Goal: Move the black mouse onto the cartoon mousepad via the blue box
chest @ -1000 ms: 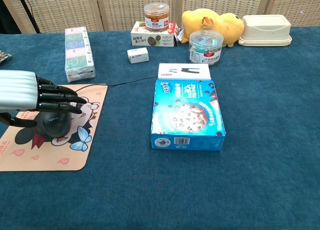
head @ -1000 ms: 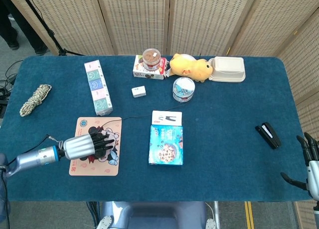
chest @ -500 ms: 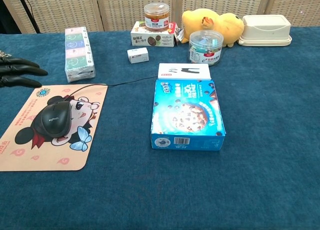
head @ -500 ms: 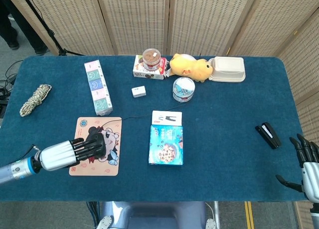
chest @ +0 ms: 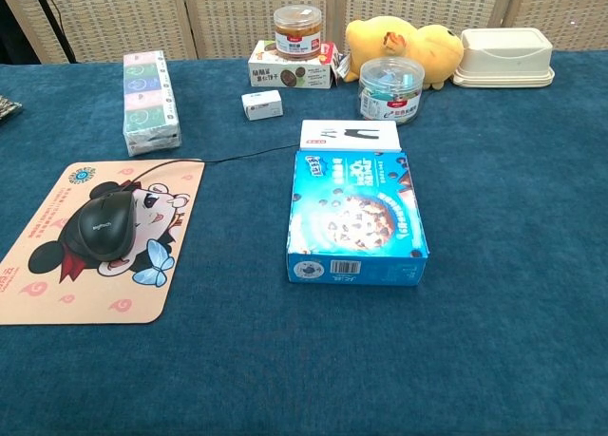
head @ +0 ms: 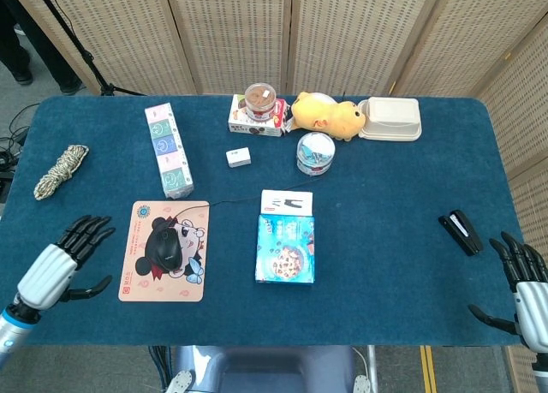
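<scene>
**Mouse seated on pad, hands clear**

Black corded plastic mouse [chest: 98,225] lies on the cartoon-print mousepad [chest: 57,293] near the tabletop's front-left corner. Likely light, rigid, slick-shelled; grasp across its flanks, minding the cable. Left hand [head: 56,266] and right hand [head: 524,288]: fingers apart, empty.

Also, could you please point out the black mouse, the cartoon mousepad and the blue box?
black mouse [chest: 98,225], chest view, middle of its top shell.
cartoon mousepad [chest: 71,289], chest view, bare printed area near the front edge.
blue box [chest: 354,213], chest view, centre of its printed lid.
</scene>
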Robot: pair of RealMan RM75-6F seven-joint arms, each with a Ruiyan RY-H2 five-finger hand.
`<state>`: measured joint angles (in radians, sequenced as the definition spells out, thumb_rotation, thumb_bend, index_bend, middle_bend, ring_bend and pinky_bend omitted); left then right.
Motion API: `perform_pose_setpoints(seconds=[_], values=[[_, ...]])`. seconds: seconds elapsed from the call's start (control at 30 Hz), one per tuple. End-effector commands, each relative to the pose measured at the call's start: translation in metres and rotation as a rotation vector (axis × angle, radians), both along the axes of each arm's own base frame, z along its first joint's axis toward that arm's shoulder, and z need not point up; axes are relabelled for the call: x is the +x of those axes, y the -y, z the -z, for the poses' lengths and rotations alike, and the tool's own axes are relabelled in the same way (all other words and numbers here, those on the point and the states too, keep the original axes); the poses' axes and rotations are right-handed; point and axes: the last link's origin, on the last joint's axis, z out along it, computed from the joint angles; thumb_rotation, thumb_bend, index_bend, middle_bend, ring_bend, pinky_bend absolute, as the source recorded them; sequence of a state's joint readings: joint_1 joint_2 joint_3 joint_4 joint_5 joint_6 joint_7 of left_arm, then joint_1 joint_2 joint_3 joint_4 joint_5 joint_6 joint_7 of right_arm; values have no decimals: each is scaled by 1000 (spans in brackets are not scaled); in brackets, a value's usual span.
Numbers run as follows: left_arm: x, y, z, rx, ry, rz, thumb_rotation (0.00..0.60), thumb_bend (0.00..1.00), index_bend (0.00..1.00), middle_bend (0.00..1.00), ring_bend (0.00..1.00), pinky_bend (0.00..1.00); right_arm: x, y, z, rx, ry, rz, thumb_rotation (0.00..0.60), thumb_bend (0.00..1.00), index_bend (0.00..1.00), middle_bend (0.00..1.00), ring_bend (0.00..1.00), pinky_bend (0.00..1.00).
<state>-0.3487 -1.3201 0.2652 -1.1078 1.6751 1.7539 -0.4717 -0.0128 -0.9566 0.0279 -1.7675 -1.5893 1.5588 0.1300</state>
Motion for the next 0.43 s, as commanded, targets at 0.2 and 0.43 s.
perform_pose_setpoints(seconds=[0.2, 0.43], values=[[-24, 25, -16, 85, 158, -414, 504, 339, 0, 0, 0, 0, 1, -3, -2, 12, 13, -6, 600, 0, 0, 0, 0, 0], [-26, 33, -15, 119, 118, -429, 548, 339, 0, 0, 0, 0, 1, -9, -3, 18, 9, -15, 600, 0, 0, 0, 0, 0]])
